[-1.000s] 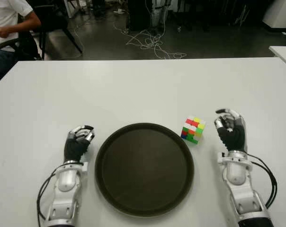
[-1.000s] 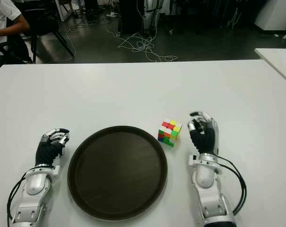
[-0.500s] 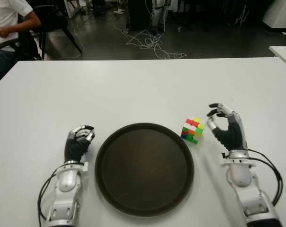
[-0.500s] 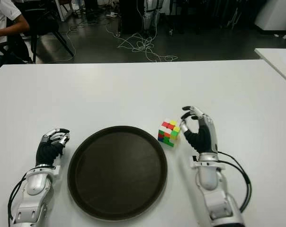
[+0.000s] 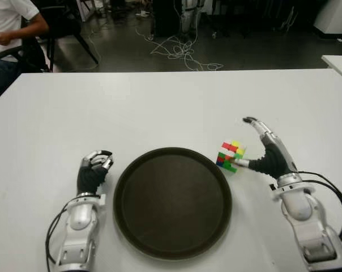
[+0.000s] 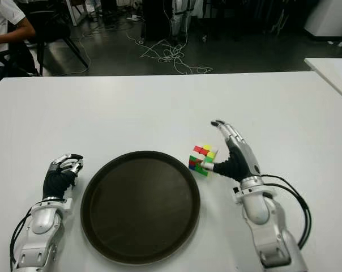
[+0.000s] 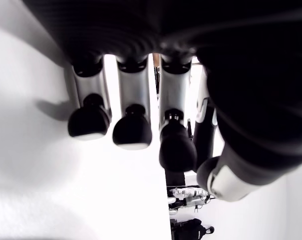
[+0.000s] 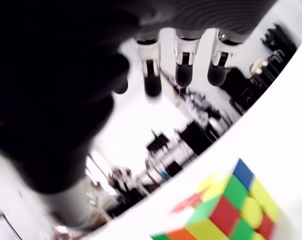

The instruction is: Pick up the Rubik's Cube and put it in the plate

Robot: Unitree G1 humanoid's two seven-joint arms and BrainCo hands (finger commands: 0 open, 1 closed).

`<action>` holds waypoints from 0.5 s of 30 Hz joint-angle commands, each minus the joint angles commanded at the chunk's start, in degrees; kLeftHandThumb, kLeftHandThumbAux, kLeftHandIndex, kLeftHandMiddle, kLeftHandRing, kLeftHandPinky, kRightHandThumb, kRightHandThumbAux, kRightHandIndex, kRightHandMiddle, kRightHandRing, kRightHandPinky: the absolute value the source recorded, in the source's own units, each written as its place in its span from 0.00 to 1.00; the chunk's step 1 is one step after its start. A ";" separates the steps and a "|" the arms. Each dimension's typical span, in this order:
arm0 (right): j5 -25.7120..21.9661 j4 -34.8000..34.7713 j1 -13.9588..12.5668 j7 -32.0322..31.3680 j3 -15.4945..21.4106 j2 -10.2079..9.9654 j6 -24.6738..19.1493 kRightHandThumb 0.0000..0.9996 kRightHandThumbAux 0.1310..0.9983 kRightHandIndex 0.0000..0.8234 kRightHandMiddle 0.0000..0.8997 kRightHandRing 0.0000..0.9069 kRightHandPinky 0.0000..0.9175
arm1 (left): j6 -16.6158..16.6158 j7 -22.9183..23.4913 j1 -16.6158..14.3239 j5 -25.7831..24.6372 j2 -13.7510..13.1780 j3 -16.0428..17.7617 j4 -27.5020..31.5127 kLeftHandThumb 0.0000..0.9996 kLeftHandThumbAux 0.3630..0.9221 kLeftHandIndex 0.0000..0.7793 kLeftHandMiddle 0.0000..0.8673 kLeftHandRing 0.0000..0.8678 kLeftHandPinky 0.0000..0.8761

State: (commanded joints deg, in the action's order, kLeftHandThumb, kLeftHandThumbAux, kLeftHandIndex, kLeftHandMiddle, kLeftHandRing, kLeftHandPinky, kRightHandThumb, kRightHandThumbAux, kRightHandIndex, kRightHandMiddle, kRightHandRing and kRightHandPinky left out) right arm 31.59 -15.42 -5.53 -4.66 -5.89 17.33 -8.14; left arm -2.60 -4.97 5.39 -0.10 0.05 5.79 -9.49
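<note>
Silver-and-black, the right hand (image 5: 263, 152) reaches toward the Rubik's Cube (image 5: 230, 155) with its fingers (image 5: 256, 125) stretched out and spread above it, thumb tip close against the cube's near side, nothing gripped. That cube sits on the white tabletop (image 5: 159, 107), just beside the right rim of the dark round plate (image 5: 172, 202). Left of the plate, the left hand (image 5: 93, 171) shows with its fingers curled, holding nothing.
</note>
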 joint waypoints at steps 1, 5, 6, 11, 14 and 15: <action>0.17 -0.24 0.12 -0.43 -0.17 0.09 -0.47 0.00 0.70 0.01 0.00 0.00 0.00 | -0.08 -0.03 0.00 0.04 -0.01 -0.02 0.01 0.71 0.61 0.57 0.93 0.95 0.93; 0.27 -0.30 0.78 -1.60 -0.53 0.37 -1.52 0.00 0.69 0.01 0.00 0.00 0.00 | -0.10 -0.07 -0.07 0.12 -0.06 -0.07 -0.06 0.71 0.62 0.57 0.93 0.95 0.92; 0.22 -0.23 0.95 -1.81 -0.60 0.46 -1.67 0.00 0.68 0.01 0.00 0.00 0.00 | -0.09 -0.07 -0.10 0.13 -0.08 -0.07 -0.10 0.71 0.62 0.57 0.93 0.95 0.92; -0.19 0.07 1.70 -3.66 -1.09 1.61 -1.32 0.00 0.71 0.01 0.00 0.00 0.00 | 0.42 0.02 -0.20 0.15 -0.12 -0.10 -0.28 0.71 0.62 0.57 0.93 0.95 0.92; 0.74 -0.14 2.13 -5.56 -1.66 2.61 -2.75 0.00 0.71 0.00 0.00 0.00 0.00 | 0.86 -0.11 -0.24 0.32 -0.12 -0.12 -0.53 0.71 0.62 0.57 0.93 0.95 0.92; 0.77 -0.05 2.25 -5.77 -1.69 2.77 -2.91 0.00 0.71 0.00 0.00 0.00 0.00 | 0.94 -0.18 -0.34 0.37 -0.08 -0.15 -0.69 0.71 0.62 0.57 0.93 0.95 0.92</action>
State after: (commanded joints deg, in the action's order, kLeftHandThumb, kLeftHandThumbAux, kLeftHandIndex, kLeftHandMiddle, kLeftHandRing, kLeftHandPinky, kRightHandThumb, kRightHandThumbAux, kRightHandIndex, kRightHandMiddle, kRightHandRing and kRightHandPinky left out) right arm 32.37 -15.47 -3.28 -10.43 -7.58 20.10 -11.04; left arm -1.65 -5.15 5.05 0.27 -0.03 5.64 -10.18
